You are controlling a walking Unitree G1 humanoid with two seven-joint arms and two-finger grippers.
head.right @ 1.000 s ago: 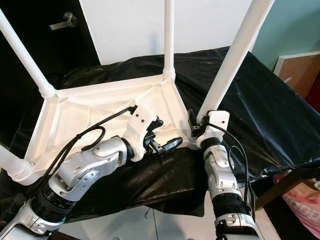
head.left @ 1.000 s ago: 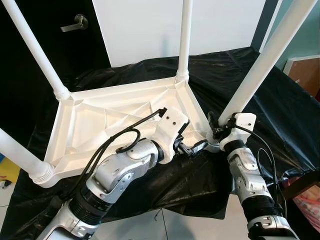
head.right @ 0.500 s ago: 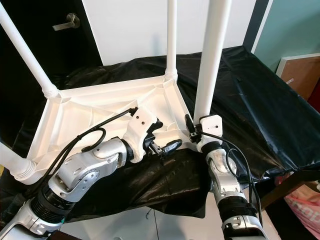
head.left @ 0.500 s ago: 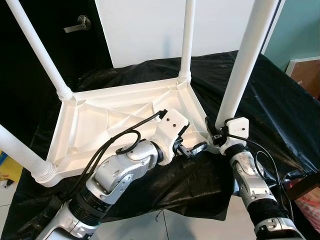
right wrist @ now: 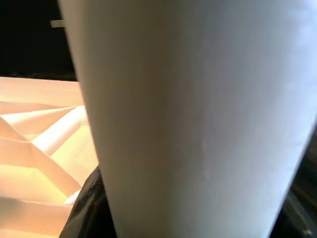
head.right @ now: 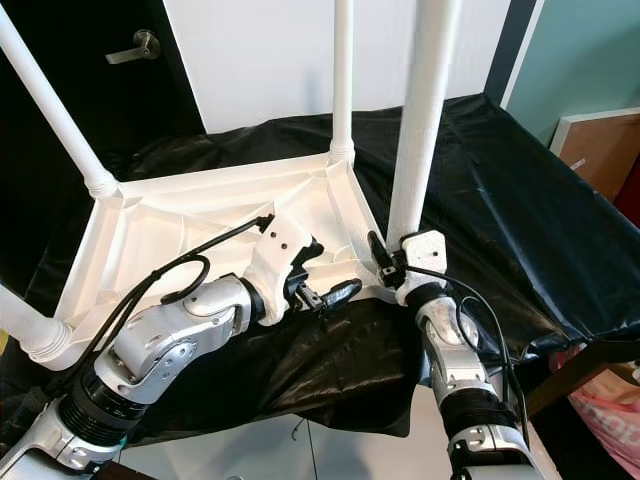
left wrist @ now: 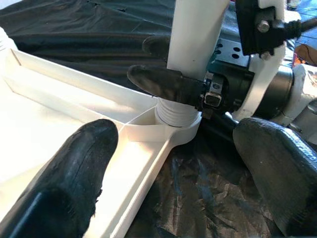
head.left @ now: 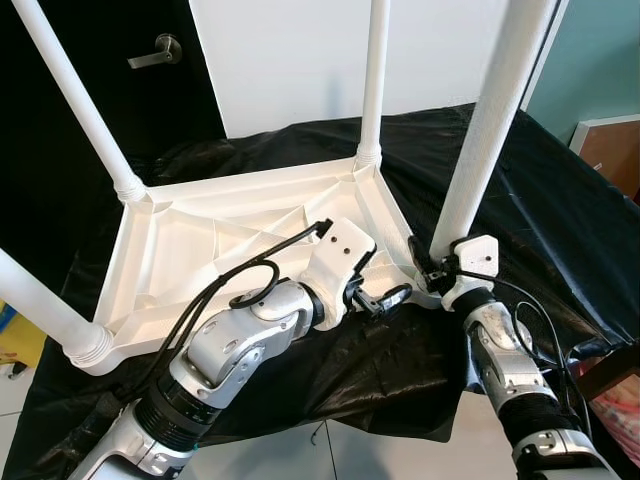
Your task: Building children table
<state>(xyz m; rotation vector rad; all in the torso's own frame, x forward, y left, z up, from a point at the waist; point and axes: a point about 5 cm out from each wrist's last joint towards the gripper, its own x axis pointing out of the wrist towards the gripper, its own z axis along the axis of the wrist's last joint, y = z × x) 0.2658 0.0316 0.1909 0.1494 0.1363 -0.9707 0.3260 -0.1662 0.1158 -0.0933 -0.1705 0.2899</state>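
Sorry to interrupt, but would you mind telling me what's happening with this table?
The robot is assembling a white plastic table that lies upside down on a black sheet. Its right gripper is clamped on the near right leg just above the corner socket. The left gripper sits open by the tabletop's edge near that corner. Three other legs already stand in their sockets.

My two arms are built of silver, brushed-metal segments joined by black ribbed collars. On the left arm (head.left: 235,345), black cables loop from the forearm to a white wrist housing with two small holes. The left claw (head.left: 383,297) has two long, rounded black fingers (left wrist: 74,188) with a matte, rubbery surface. The right arm (head.left: 510,365) is slimmer, carries thin black cables, and ends in a white bracket on the right claw (head.left: 432,268).
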